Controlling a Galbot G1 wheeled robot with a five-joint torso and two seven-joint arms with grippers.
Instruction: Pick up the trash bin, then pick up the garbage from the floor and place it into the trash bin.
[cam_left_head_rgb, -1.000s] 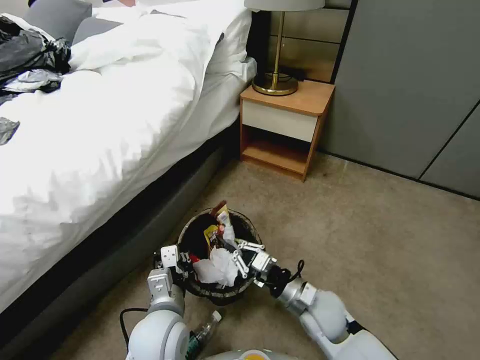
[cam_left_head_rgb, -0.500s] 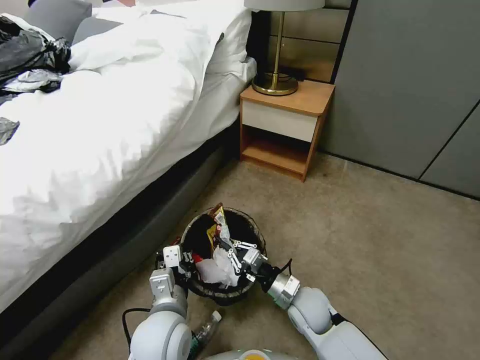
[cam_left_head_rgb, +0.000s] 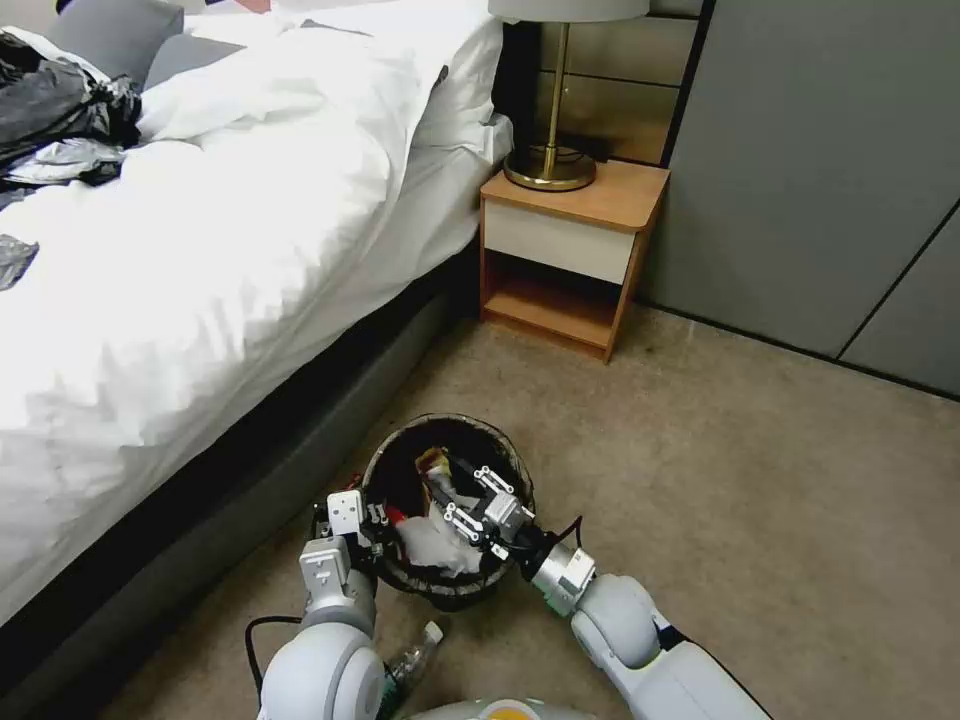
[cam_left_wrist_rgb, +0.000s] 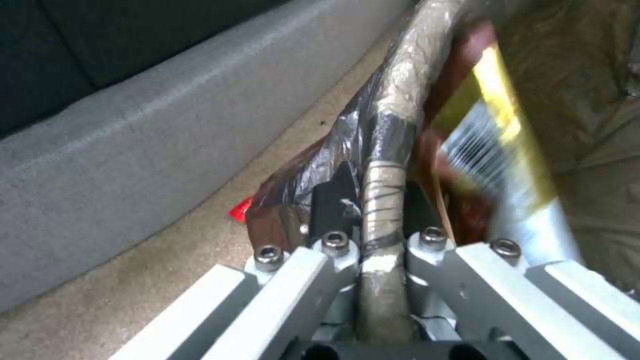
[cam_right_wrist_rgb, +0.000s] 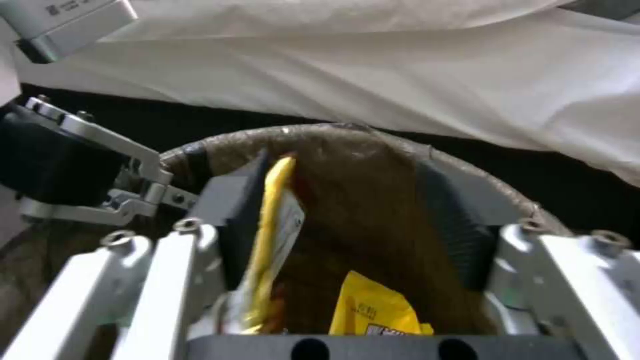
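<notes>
**A:** What are you looking at nearest the robot?

**B:** You are seeing a clear plastic bottle with a green label (cam_left_head_rgb: 410, 655) lying on the carpet just in front of the bin, between the two arms. I judge it is garbage not yet collected.

**A:** And the bin itself?

**B:** The small round trash bin with a dark brown-black bag folded over its rim (cam_left_head_rgb: 400, 575) is sitting just beside the bed base. The left gripper (cam_left_wrist_rgb: 381, 235) is pinching that rim, one finger outside and one inside, closed on the bagged edge. You are probably holding it that way to keep the mouth steady and facing up while the other arm is loading.

**A:** What is the right arm doing?

**B:** The right gripper (cam_left_head_rgb: 468, 497) is hanging inside the bin's mouth with its jaws spread wide. In the right wrist view a yellow-edged snack wrapper (cam_right_wrist_rgb: 270, 235) is leaning against one pad (cam_right_wrist_rgb: 237, 225), with the other pad well apart from it, so nothing is being clamped; I judge it is being let go. A second yellow packet (cam_right_wrist_rgb: 373, 307) and a white tissue wad (cam_left_head_rgb: 430, 545) are lying in the bin too.

**A:** And the room beyond?

**B:** You are working on a beige short-pile carpet (cam_left_head_rgb: 760, 500). A bed with rumpled white linen (cam_left_head_rgb: 200, 250) is running along the left, a red scrap (cam_left_wrist_rgb: 241, 210) is lying at its grey base, and a wooden nightstand (cam_left_head_rgb: 570, 255) with a brass lamp (cam_left_head_rgb: 550, 165) is standing farther off beside grey cupboard doors (cam_left_head_rgb: 820, 170).
</notes>
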